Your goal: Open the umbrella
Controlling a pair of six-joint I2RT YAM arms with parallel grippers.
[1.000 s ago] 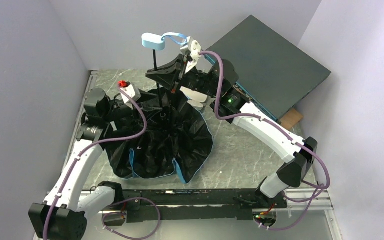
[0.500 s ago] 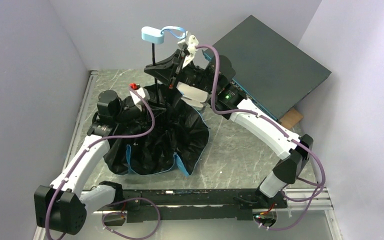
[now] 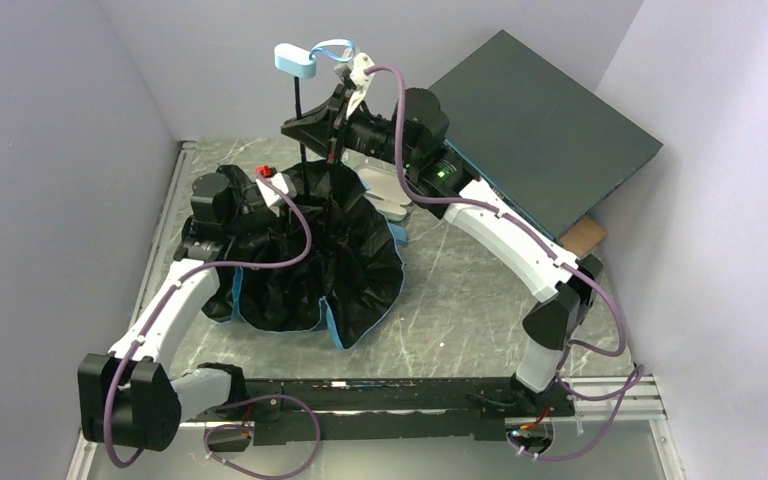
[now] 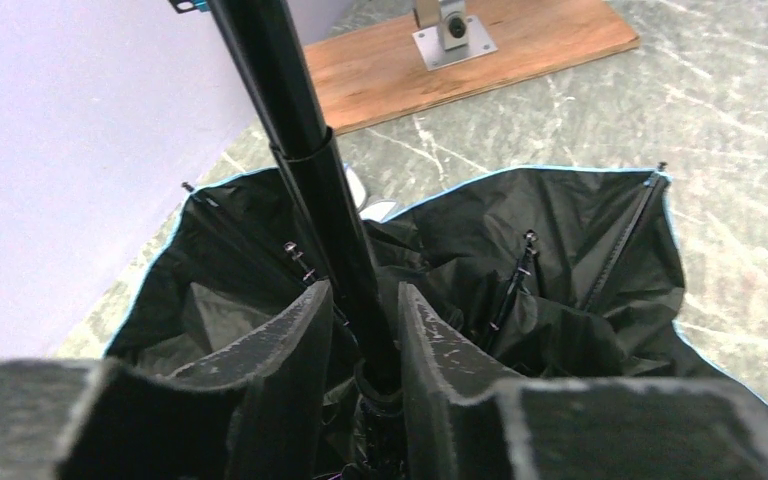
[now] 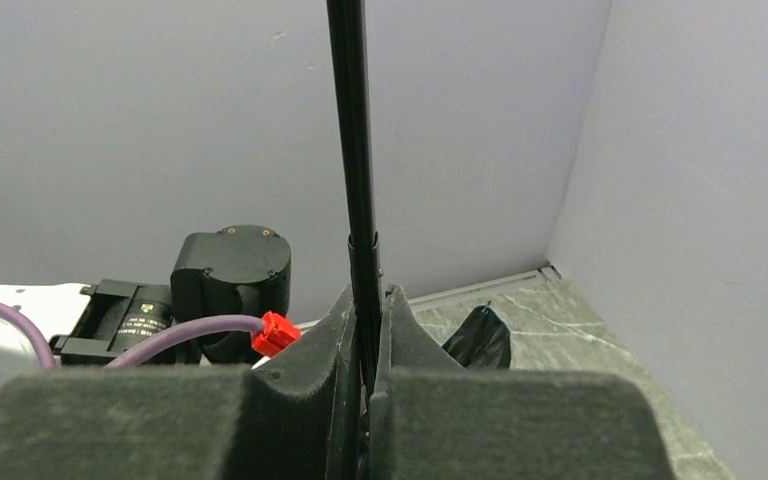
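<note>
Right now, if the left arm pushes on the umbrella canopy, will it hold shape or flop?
Probably floppy: the umbrella canopy sags in loose folds on the table. Its thin shaft looks stiff but smooth, so it could slip through the left end effector.

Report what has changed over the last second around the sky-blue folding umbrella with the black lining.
The right gripper, shut on the thin black shaft of the sky-blue folding umbrella, shifted it sideways: the light-blue handle moved up and left in the top view. The left gripper, bracketing the shaft low down, moved down as its arm shifted right, and the black-lined canopy drew leftward. The big dark-grey flat box stayed put.
</note>
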